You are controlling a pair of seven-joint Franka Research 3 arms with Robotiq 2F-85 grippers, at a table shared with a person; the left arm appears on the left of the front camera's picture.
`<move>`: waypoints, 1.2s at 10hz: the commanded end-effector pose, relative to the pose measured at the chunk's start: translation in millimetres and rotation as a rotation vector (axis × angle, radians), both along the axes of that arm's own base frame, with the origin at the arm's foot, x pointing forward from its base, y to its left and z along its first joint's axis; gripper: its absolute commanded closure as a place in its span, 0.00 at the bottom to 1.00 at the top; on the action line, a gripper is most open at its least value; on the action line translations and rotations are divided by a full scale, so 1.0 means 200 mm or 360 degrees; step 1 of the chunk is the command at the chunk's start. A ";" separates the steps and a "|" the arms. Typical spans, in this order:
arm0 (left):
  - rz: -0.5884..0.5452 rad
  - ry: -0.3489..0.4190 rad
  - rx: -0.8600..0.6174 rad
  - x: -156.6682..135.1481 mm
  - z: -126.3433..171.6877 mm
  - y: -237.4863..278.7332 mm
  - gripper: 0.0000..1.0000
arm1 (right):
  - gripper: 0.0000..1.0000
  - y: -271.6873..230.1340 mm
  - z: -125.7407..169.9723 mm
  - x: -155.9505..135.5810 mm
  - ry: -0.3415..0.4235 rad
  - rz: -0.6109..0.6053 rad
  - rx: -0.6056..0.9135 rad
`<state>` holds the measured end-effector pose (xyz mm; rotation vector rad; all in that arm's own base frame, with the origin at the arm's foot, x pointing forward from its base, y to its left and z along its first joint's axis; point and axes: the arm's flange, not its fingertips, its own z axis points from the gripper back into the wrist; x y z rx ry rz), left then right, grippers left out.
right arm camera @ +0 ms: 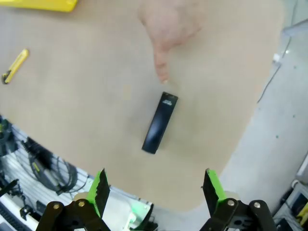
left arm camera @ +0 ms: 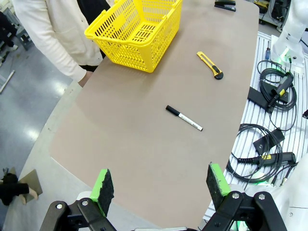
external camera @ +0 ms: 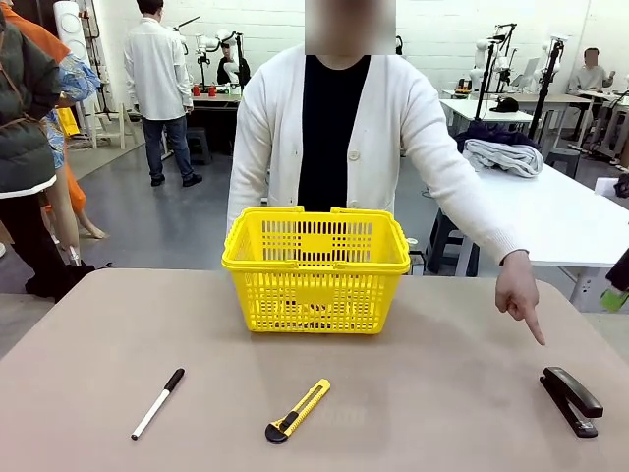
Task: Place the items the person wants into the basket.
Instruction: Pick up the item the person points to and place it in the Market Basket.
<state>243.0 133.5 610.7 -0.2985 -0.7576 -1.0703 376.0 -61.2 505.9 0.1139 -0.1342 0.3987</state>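
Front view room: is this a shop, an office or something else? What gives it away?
Most likely a robotics lab or test workshop. A green-padded left gripper and right gripper hang open above the table, bundled cables lie beside it, and white worktables stand in the hall behind.

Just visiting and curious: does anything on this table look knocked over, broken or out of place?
Nothing stands out. The yellow basket stands upright, and the marker, utility knife and stapler lie flat and apart on the table, none visibly damaged. The person's hand points down at the stapler.
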 end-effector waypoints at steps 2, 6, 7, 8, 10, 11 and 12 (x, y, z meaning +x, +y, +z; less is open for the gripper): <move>0.0026 0.0013 0.0011 0.00 0.00 -0.01 0.00 | 0.00 0.03 -0.26 0.02 -0.0063 -0.0028 -0.0091; 0.0026 0.0013 0.0011 0.00 0.00 -0.01 0.00 | 0.00 0.01 -0.47 0.14 -0.0126 -0.0083 -0.0104; 0.0026 0.0013 0.0011 0.00 0.00 -0.01 0.00 | 0.00 0.00 -0.51 0.17 -0.0125 -0.0103 -0.0101; 0.0026 0.0013 0.0011 0.00 0.00 -0.01 0.00 | 0.00 0.00 -0.55 0.19 -0.0107 -0.0107 -0.0092; 0.0026 0.0013 0.0011 0.00 0.00 -0.01 0.00 | 0.00 0.01 -0.62 0.23 -0.0071 -0.0090 -0.0081; 0.0026 0.0013 0.0011 0.00 0.00 -0.01 0.00 | 0.00 0.03 -0.66 0.25 -0.0065 -0.0078 -0.0084; 0.0026 0.0013 0.0011 0.00 0.00 -0.01 0.00 | 0.00 0.06 -0.71 0.25 -0.0057 -0.0054 -0.0101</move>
